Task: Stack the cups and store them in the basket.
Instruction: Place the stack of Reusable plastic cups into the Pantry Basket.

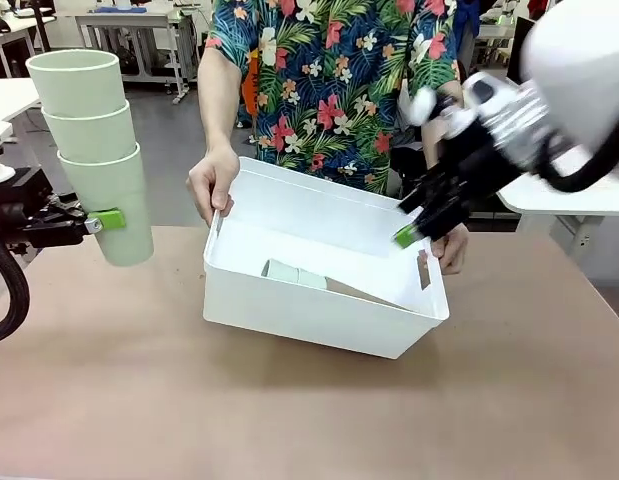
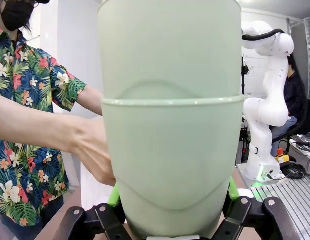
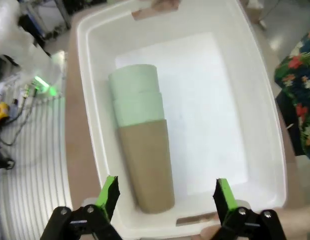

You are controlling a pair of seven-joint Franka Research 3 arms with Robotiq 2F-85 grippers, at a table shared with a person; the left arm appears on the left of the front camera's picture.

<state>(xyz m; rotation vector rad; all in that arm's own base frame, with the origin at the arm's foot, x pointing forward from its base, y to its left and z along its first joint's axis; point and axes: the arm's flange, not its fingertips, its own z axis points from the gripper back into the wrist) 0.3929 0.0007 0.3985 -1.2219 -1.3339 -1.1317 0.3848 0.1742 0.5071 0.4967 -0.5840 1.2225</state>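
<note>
My left gripper (image 1: 107, 222) is shut on the lowest cup of an upright stack of three mint green cups (image 1: 97, 150), held above the table's left side; the same stack (image 2: 170, 125) rises between its green pads. The white basket (image 1: 289, 310) sits mid-table, tilted toward me by the person's hands (image 1: 211, 182) on its two ends. Inside lies a second stack on its side, a tan-brown cup (image 3: 148, 165) with mint cups (image 3: 137, 97) nested in it, also the cups (image 1: 294, 274). My right gripper (image 1: 417, 222) hangs open over the basket's right end, with its fingertips (image 3: 108, 189) clear of the brown cup.
The person stands at the far side, one hand (image 1: 451, 248) on the basket's right end. Another white robot arm (image 2: 267, 100) stands beyond the held stack in the left wrist view. Bare brown tabletop (image 1: 289, 410) lies in front of the basket.
</note>
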